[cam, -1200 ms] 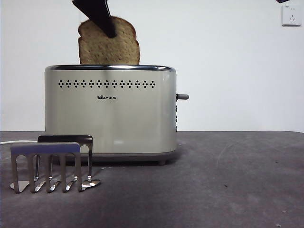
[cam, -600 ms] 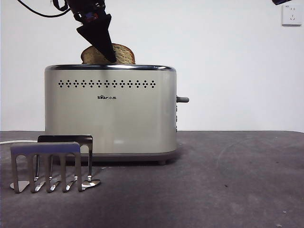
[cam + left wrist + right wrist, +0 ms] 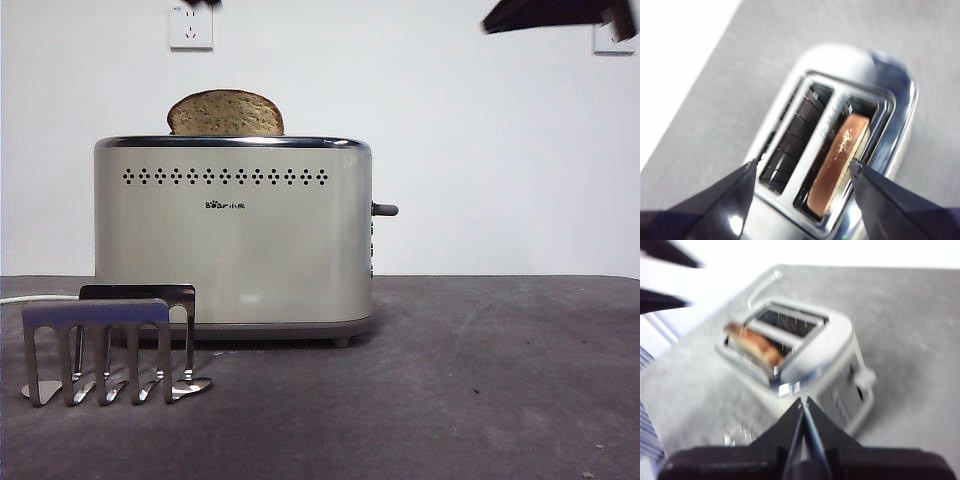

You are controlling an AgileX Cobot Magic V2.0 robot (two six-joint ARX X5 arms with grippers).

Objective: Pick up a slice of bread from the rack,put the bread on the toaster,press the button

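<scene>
The slice of bread (image 3: 225, 113) stands in one slot of the cream toaster (image 3: 232, 240), its domed top showing above the chrome rim. In the left wrist view my left gripper (image 3: 804, 163) hangs open above the toaster (image 3: 840, 140), apart from the bread (image 3: 838, 165), with the second slot empty. My right gripper (image 3: 802, 401) is shut on nothing, high up on the lever side of the toaster (image 3: 805, 355). It shows as a dark tip (image 3: 550, 14) at the front view's top right. The grey lever (image 3: 385, 210) sticks out of the toaster's right end. The steel rack (image 3: 105, 345) stands empty.
A white cord (image 3: 35, 298) runs off left behind the rack. Wall sockets (image 3: 190, 28) sit on the white back wall. Dark grey tabletop (image 3: 500, 380) stretches to the right of the toaster.
The left gripper let go of the bread and rose out of the front view. The bread stays low in the slot. The right arm's dark tip has moved in at top right.
</scene>
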